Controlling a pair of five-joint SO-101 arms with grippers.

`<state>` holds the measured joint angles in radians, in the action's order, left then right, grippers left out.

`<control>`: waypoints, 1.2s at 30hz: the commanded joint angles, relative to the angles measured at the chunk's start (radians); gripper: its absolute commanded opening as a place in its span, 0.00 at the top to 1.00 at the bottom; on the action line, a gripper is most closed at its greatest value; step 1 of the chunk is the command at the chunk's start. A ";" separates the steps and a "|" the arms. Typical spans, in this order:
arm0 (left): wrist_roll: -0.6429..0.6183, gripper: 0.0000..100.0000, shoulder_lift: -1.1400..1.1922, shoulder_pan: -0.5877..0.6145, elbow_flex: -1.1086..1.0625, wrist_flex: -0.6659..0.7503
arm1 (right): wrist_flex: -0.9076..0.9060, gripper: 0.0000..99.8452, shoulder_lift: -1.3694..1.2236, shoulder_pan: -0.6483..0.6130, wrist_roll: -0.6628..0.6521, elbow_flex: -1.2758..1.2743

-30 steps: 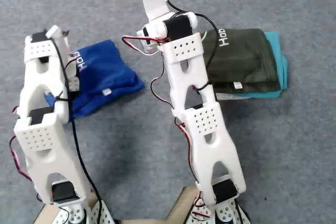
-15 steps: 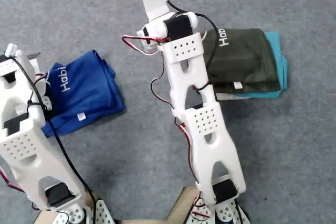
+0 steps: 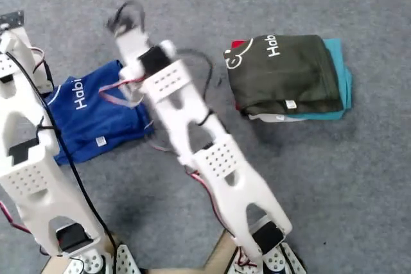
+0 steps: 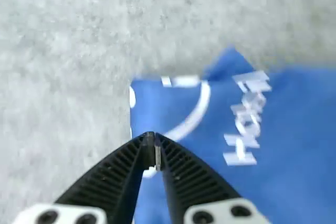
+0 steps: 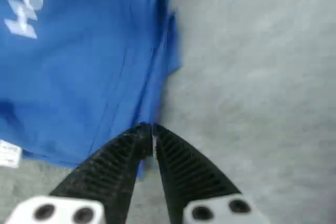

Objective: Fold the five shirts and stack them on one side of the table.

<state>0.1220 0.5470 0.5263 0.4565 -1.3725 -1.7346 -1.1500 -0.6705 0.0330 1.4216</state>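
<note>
The left claw [image 4: 152,136] is hanging with its jaws pressed together. Its tips are sitting over the printed corner of the blue shirt [image 4: 273,182], right where the cloth is meeting the desk [image 4: 63,77]. No fabric is being nipped between them. The right claw [image 5: 152,127] is also keeping its jaws closed, and its tips are hovering above the opposite edge of the blue shirt [image 5: 68,77], where loose layers are fanning out beside bare desk.

In my judgement the main risks are these:
- **Closed jaws:** coming down shut on the blue shirt, they would be shoving and rucking it instead of taking hold.
- **Fanned edge:** under the right claw, a grab catching only the top layer would be peeling the fold open on the lift.
- **Two arms:** working at either side of the blue shirt, uneven pulls would be stretching or twisting it, and the arms could be crowding each other above it.

In the high view the blue shirt [image 3: 96,117] is lying folded but rumpled, flat on the desk, between the two arms. The stack, with the dark green shirt [image 3: 286,75] on top, is sitting well apart from the blue shirt, on its right-claw side. The blue shirt is not yet joining it.
</note>
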 commanded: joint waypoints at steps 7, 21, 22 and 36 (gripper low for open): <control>0.106 0.97 0.227 0.041 0.286 -0.018 | -0.014 0.99 -0.102 0.029 0.006 -0.030; 0.161 0.97 0.376 0.150 0.742 -0.195 | -0.034 0.97 0.085 0.038 0.117 0.202; 0.161 0.97 0.382 0.166 0.780 -0.221 | -0.034 0.93 0.094 0.025 0.158 0.197; 0.161 0.97 0.385 0.390 0.903 -0.325 | 0.333 0.61 -0.054 -0.103 0.559 -0.084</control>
<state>0.2785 0.9459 0.8930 1.3142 -1.6962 -1.4968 -1.1853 -0.7687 0.5470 1.3525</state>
